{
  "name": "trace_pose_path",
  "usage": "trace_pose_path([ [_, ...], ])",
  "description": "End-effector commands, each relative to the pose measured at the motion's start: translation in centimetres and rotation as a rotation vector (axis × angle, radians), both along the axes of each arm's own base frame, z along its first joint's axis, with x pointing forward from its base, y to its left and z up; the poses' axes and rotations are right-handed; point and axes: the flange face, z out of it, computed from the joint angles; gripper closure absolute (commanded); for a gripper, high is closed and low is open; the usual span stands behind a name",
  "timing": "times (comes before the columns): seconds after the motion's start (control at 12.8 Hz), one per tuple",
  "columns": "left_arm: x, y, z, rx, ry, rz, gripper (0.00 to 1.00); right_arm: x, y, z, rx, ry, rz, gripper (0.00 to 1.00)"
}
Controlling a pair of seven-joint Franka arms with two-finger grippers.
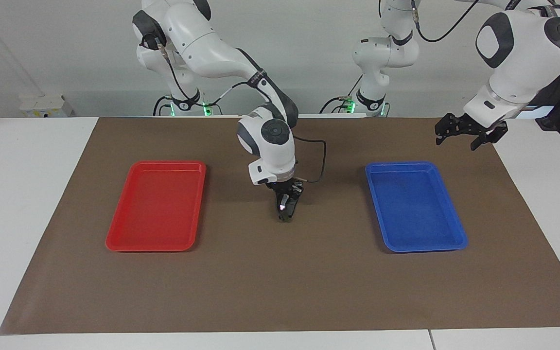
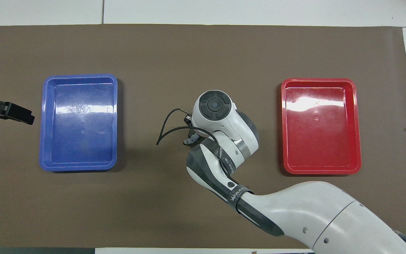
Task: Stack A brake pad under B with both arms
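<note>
My right gripper (image 1: 287, 214) points straight down at the middle of the brown mat (image 1: 280, 282), between the two trays. It is shut on a dark piece with a bright white spot, B brake pad (image 1: 282, 207), held low at the mat. In the overhead view the right arm's wrist (image 2: 215, 106) covers the gripper and the pad. The A brake pad is hidden in both views. My left gripper (image 1: 457, 141) is open and empty, raised over the mat's edge at the left arm's end, beside the blue tray (image 1: 455, 240); it also shows in the overhead view (image 2: 26, 118).
A red tray (image 1: 114, 240) lies empty on the mat toward the right arm's end, and the blue tray is empty too. A black cable (image 2: 166, 132) loops out from the right wrist. White table surrounds the mat.
</note>
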Motion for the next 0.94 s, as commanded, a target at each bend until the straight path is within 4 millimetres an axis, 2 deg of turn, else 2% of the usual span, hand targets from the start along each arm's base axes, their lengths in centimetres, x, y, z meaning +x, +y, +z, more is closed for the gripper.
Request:
trace_pose_path([
  [0.0, -0.4, 0.1, 0.2, 0.010, -0.013, 0.007, 0.00, -0.1, 0.2, 0.5, -0.009, -0.032, -0.008, 0.98],
  [0.08, -0.4, 0.1, 0.3, 0.010, -0.019, 0.009, 0.00, 0.1, 0.1, 0.6, -0.007, -0.036, -0.010, 0.90],
  [0.16, -0.4, 0.1, 0.3, 0.010, -0.019, 0.009, 0.00, 0.1, 0.2, 0.8, -0.005, -0.037, -0.009, 0.72],
  [0.23, -0.4, 0.2, 0.3, 0.010, -0.019, 0.010, 0.00, 0.2, 0.2, 0.8, -0.005, -0.039, -0.010, 0.40],
  [0.31, -0.4, 0.2, 0.3, 0.008, -0.019, 0.010, 0.00, 0.2, 0.3, 0.8, -0.004, -0.042, -0.008, 0.21],
  [0.47, -0.4, 0.2, 0.3, 0.010, -0.019, 0.010, 0.00, 0.3, 0.3, 1.0, -0.004, -0.044, -0.010, 0.01],
  [0.62, -0.4, 0.2, 0.3, 0.009, -0.021, 0.004, 0.00, 0.8, 0.4, 1.9, -0.006, -0.047, -0.012, 0.01],
  [0.7, -0.4, 0.2, 0.2, 0.008, -0.021, 0.004, 0.00, 1.1, -0.2, 2.6, -0.015, -0.051, -0.016, 0.01],
  [0.78, -0.3, 0.3, 0.2, 0.008, -0.022, 0.012, 0.00, 1.4, -1.2, 4.3, -0.051, -0.084, 0.011, 0.01],
  [0.86, -0.2, 0.2, 0.1, 0.007, -0.031, 0.013, 0.00, 2.4, -3.6, 6.4, -0.088, -0.122, 0.024, 0.01],
])
